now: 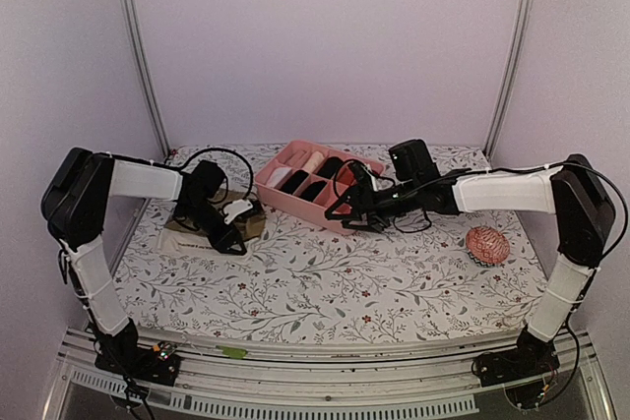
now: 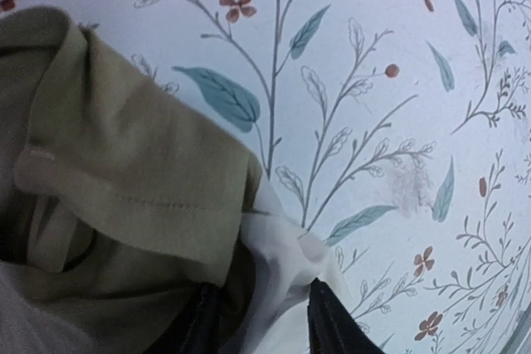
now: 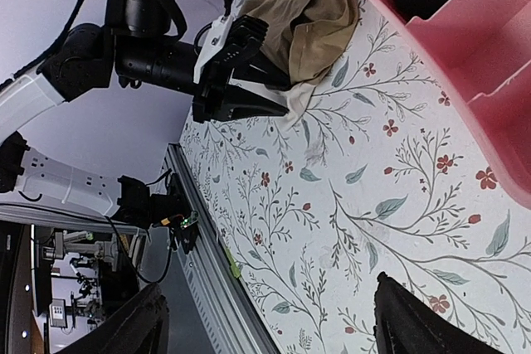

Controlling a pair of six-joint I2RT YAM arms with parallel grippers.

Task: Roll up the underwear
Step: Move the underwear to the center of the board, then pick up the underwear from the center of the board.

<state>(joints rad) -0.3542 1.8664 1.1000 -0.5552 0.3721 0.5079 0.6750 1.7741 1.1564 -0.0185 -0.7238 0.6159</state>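
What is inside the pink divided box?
Black fabric lies in several compartments of the pink box, a pale item in a far one. The right gripper hides the near-right compartments.

Table cover [image 1: 325, 282]: white w/ grey stems, teal leaves, small red-brown flowers. Underwear [image 2: 124, 172] nr table's left edge: olive-brown w/ cream band; box [image 1: 295, 206] at far edge: plain pink; ball [image 1: 487, 245] nr right edge: red w/ white pattern. L arm [image 1: 146, 180] & R arm [image 1: 502, 191]: white links, black joints.

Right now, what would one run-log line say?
left gripper astride olive underwear edge | right gripper open, empty, beside pink box
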